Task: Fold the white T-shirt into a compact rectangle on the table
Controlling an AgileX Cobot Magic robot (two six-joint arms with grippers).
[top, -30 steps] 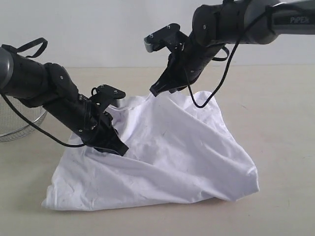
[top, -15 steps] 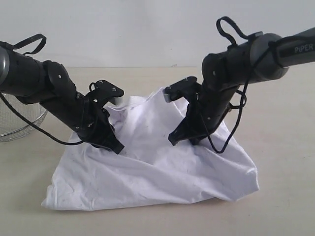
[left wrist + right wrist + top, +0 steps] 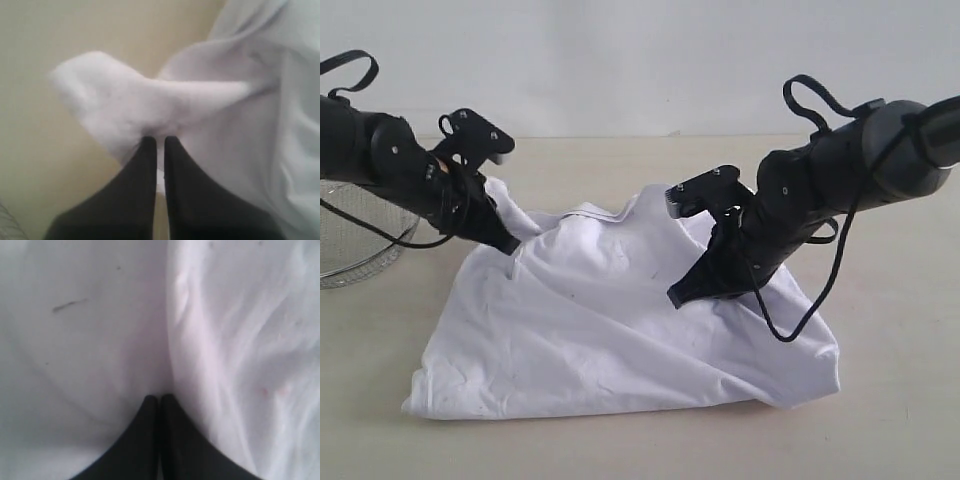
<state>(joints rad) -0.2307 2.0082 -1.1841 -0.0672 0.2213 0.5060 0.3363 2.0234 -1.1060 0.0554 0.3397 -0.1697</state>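
Note:
The white T-shirt [image 3: 600, 340] lies crumpled on the pale table [image 3: 890, 200], its lettering hidden. My left gripper [image 3: 508, 245] sits at the shirt's far-left edge, shut on a pinched flap of cloth that it holds just off the table. In the left wrist view the white T-shirt [image 3: 125, 100] bunches at the closed tips of the left gripper [image 3: 160, 139]. My right gripper [image 3: 678, 298] is low over the shirt's middle right, shut and empty beside a ridge of cloth. In the right wrist view the white T-shirt [image 3: 90, 340] fills the frame around the right gripper [image 3: 159, 398].
A round wire-mesh basket [image 3: 350, 255] stands at the left edge, just behind my left arm. Bare tabletop [image 3: 40, 150] lies beside the pinched flap. A black cable [image 3: 800, 320] loops from the right arm over the shirt.
The right gripper came down from high at the back to the shirt's middle. The left gripper pulled back and to the left, drawing its flap outward.

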